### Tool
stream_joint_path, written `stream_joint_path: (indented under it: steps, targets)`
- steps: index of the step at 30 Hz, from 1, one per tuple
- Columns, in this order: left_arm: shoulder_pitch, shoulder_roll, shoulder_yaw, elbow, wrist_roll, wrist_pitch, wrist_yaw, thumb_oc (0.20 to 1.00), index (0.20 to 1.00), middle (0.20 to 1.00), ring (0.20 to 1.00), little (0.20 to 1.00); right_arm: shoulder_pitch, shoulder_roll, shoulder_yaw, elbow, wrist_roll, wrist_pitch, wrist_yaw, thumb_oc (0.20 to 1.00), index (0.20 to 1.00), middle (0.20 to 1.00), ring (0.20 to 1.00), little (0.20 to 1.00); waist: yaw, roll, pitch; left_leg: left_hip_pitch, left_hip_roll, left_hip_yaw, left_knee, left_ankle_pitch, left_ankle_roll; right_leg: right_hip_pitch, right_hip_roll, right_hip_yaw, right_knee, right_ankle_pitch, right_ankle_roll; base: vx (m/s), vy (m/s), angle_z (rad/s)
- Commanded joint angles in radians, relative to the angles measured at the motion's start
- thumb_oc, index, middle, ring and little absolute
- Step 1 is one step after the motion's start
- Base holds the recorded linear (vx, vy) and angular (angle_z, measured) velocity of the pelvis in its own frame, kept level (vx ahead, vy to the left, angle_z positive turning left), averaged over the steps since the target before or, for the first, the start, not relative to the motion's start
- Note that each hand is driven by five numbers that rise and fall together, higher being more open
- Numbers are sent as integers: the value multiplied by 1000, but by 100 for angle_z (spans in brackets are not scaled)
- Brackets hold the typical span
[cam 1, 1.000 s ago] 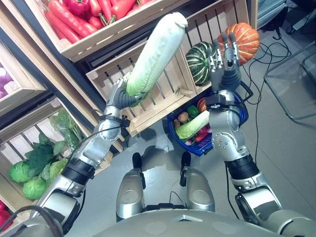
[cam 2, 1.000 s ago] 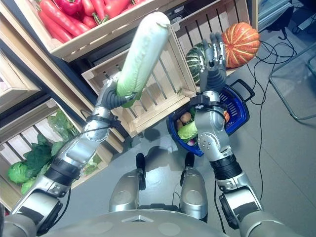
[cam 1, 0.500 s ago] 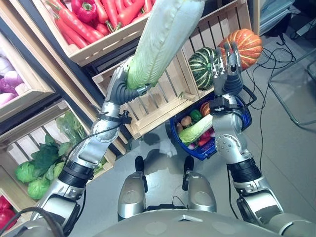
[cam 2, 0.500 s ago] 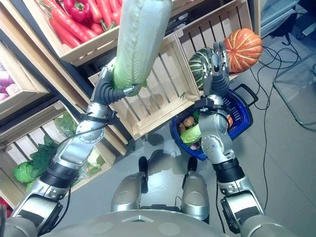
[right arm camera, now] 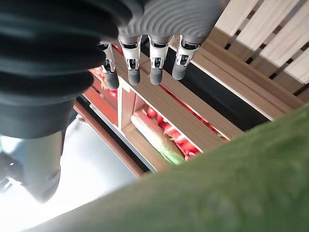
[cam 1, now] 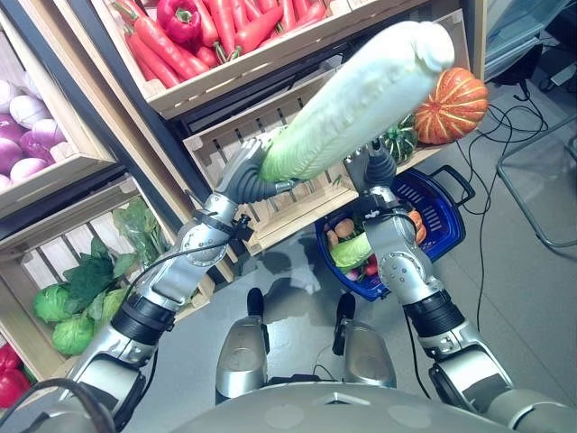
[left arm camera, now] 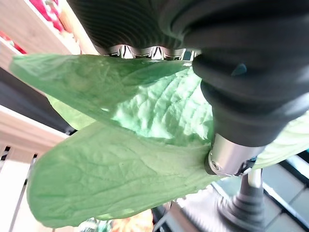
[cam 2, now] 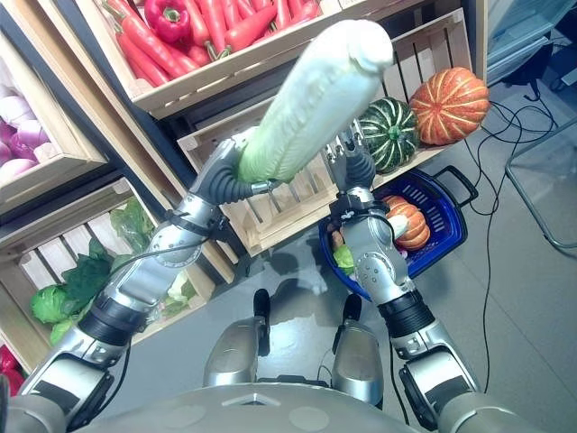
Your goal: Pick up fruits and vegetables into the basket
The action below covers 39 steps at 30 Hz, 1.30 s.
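My left hand has its fingers curled round the leafy base of the cabbage, and the long pale head sticks out far past my grip, slanting up above the basket and toward the crates behind it. My right hand holds nothing; its fingers are straight, raised just above the basket's far side, right under the cabbage.

The basket sits on the floor below the crate with the green squash and the orange squash. It already holds another cabbage, a small pumpkin and some smaller produce.

My worry is leverage. I hold the cabbage at one soft end, so I judge that its weight may twist it in my fingers or tear the leaves, and it would drop short of the basket. The far tip swings close to the crate edge and the squashes above the basket; a quick turn could knock one down. My right hand stands between the cabbage and the basket, so lowering straight down risks a collision. The basket looks crowded, and a long cabbage may roll off the pile.
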Motion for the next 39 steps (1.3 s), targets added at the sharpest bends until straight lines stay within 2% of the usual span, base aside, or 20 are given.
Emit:
stream_joint_path:
  steps: [1, 8, 9, 12, 16, 23, 26, 35, 39]
  targets:
    - [-60, 47, -18, -112, 26, -7, -17, 200, 200, 200, 200, 200, -43, 9, 13, -74, 3, 14, 89, 1000, 1000, 1000, 1000, 1000, 2, -56, -32, 32, -2, 30, 62, -96, 13, 79, -89, 26, -55, 32, 91, 0, 0, 0]
    - [-54, 61, -33, -106, -42, 49, -115, 200, 200, 200, 200, 200, -58, -15, 30, -86, -46, 40, 111, 1000, 1000, 1000, 1000, 1000, 3, -52, -29, 32, 1, 28, 65, -94, 10, 80, -91, 24, -52, 30, 94, 0, 0, 0]
    - [-54, 59, -39, -101, -94, 83, -150, 200, 200, 200, 200, 200, -67, -18, 36, -86, -67, 44, 109, 1000, 1000, 1000, 1000, 1000, 3, -51, -28, 33, 1, 28, 64, -94, 9, 79, -91, 24, -52, 29, 94, 0, 0, 0]
    - [-54, 58, -49, -89, -112, 113, -174, 200, 200, 200, 200, 200, -78, -25, 40, -87, -103, 51, 110, 1000, 1000, 1000, 1000, 1000, 0, -47, -23, 33, 2, 27, 64, -94, 9, 76, -91, 27, -48, 27, 95, 0, 0, 0]
    - [-49, 58, -55, -76, -221, 165, -227, 200, 200, 200, 200, 200, -92, -45, 47, -109, -148, 65, 108, 1000, 1000, 1000, 1000, 1000, -4, -43, -19, 30, 3, 29, 67, -95, 9, 73, -92, 31, -47, 25, 95, 0, 0, 0]
    - [-41, 44, -13, -71, -278, 117, -163, 200, 200, 200, 200, 200, -104, -75, 48, -129, -228, 103, 94, 1000, 1000, 1000, 1000, 1000, -7, -41, -14, 27, 4, 26, 71, -95, 7, 71, -91, 41, -47, 22, 93, 0, 0, 0]
    - [-40, 38, 16, -75, -282, 97, -143, 200, 200, 200, 200, 200, -99, -74, 42, -125, -227, 99, 92, 1000, 1000, 1000, 1000, 1000, -4, -44, -11, 23, 4, 24, 71, -94, 5, 71, -91, 40, -48, 21, 92, 0, 0, 0]
    - [-33, 32, 70, -80, -207, 129, -115, 200, 200, 200, 200, 200, -80, -69, 11, -154, -223, 90, 101, 1000, 1000, 1000, 1000, 1000, -3, -47, -2, 13, 3, 19, 74, -92, 3, 63, -92, 41, -47, 22, 90, 0, 0, 0]
    - [-27, 37, 79, -58, -217, 127, -96, 200, 200, 200, 200, 200, -79, -73, 11, -168, -226, 88, 106, 1000, 1000, 1000, 1000, 1000, -6, -48, -2, 14, 5, 23, 74, -91, 2, 62, -91, 44, -45, 21, 88, 0, 0, 0]
